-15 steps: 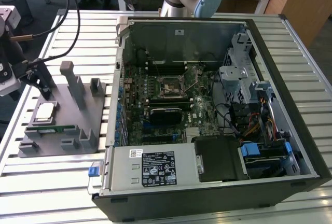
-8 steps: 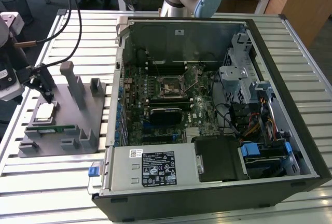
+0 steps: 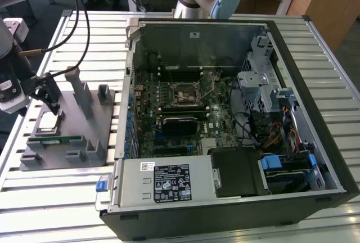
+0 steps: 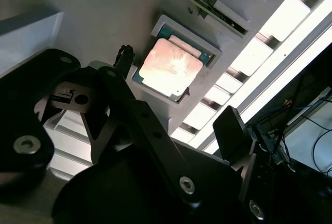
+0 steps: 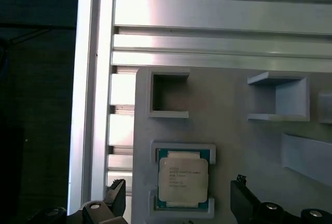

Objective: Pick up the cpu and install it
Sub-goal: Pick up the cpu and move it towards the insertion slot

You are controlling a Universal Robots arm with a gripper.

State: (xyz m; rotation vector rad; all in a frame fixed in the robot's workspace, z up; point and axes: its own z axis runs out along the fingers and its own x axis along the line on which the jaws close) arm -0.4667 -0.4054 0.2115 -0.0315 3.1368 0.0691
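In the exterior view, the gripper (image 3: 49,101) hangs at the exterior view's left over a grey fixture plate (image 3: 76,116) that rests on the slatted table (image 3: 56,198). The cpu (image 3: 46,122) lies flat in a shallow nest on that plate, just below the fingertips, with a green memory stick (image 3: 53,139) in the next slot beside it. The open computer case (image 3: 197,40) and its motherboard socket (image 3: 188,93) stand well apart, toward the exterior view's right. In the second wrist view, we see the cpu (image 4: 170,67) with its pale metal top up, seated in its nest. The black fingers (image 4: 232,126) are spread wide and hold nothing, and nothing shows them touching the chip. In the first wrist view, the relation that matters is plainest: the cpu (image 5: 182,178) lies between the two spread fingers (image 5: 244,195), one off each of two opposite edges, so the gripper (image 5: 179,184) looks centred over it. The chip is close to square and its sides run square to the line between the fingers — not skewed. We judge the gripper to be above the chip rather than around it, with the pick not yet made.
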